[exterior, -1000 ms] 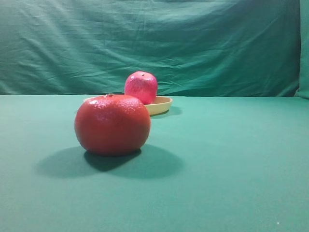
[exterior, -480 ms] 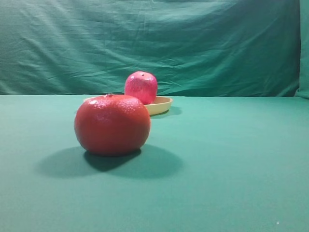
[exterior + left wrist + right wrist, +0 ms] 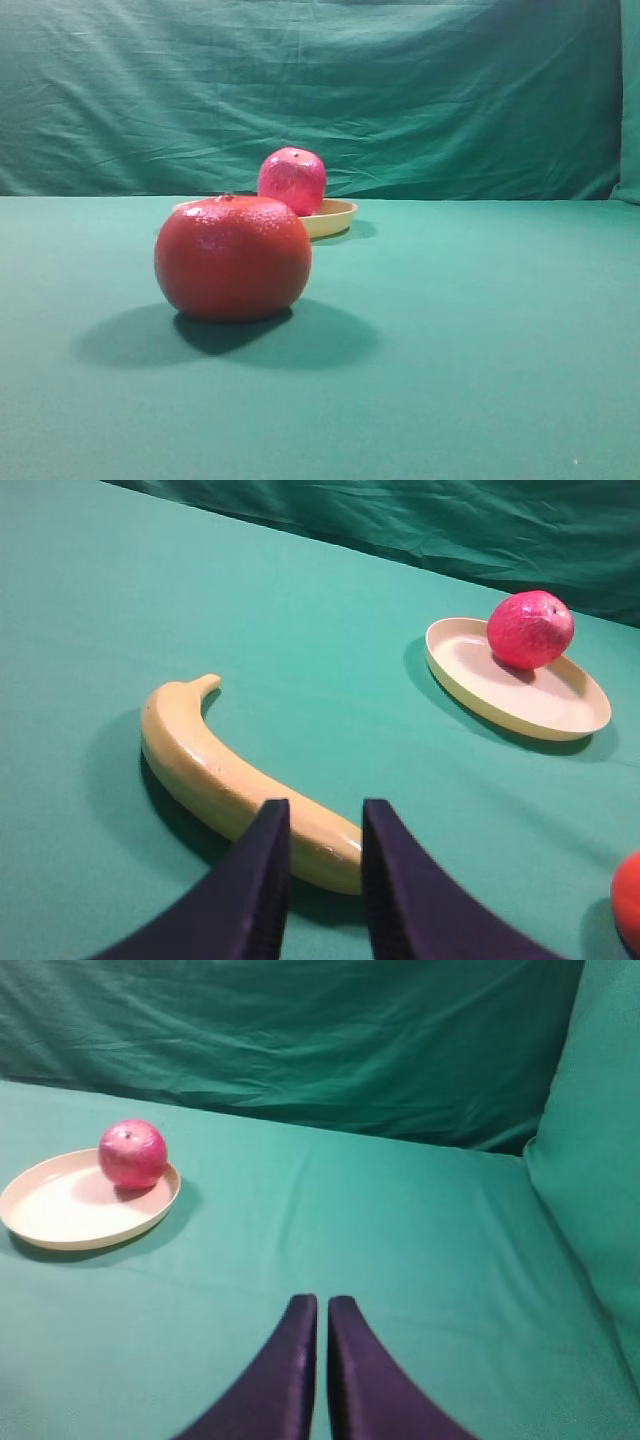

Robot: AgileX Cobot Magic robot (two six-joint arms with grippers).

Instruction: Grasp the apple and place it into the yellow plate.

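The apple (image 3: pixel 530 629) sits near the rim of the yellow plate (image 3: pixel 470 675); a nudge could roll it off. Left jaws slightly apart, right jaws together, both empty.

Pink apple (image 3: pixel 530 629) in yellow plate (image 3: pixel 470 680), near rim.

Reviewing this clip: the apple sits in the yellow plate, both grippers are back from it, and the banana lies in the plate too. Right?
Not quite. In the left wrist view the banana lies on the green cloth, apart from the yellow plate. The apple does sit in the plate, both grippers clear.
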